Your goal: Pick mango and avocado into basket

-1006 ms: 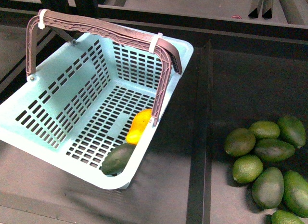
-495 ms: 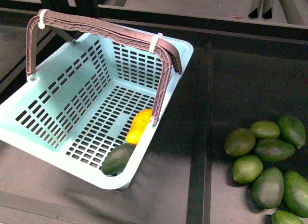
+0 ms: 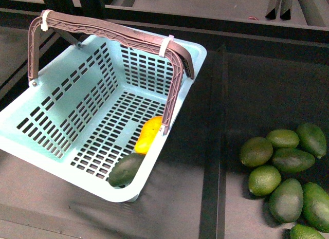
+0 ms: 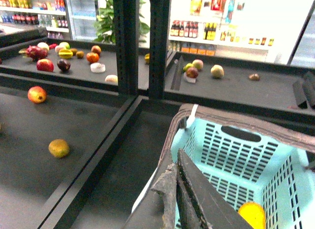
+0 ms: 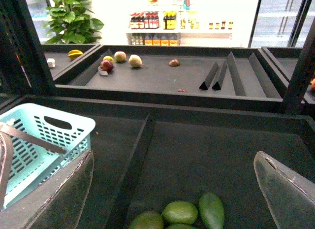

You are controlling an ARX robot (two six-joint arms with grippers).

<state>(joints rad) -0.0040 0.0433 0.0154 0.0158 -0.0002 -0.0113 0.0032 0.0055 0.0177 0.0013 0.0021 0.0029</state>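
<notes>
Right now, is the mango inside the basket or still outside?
Inside. The mango lies on the basket floor, next to the avocado.

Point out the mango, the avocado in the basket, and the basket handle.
mango (image 3: 148, 134): front view, middle of its orange skin.
avocado (image 3: 125, 169): front view, centre of its dark green body.
basket handle (image 3: 110, 31): front view, top bar.

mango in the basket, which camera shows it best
The front view: the whole mango lies on the basket floor beside the avocado. The left wrist view catches only its end at the frame edge; the right wrist view shows none of it.
</notes>
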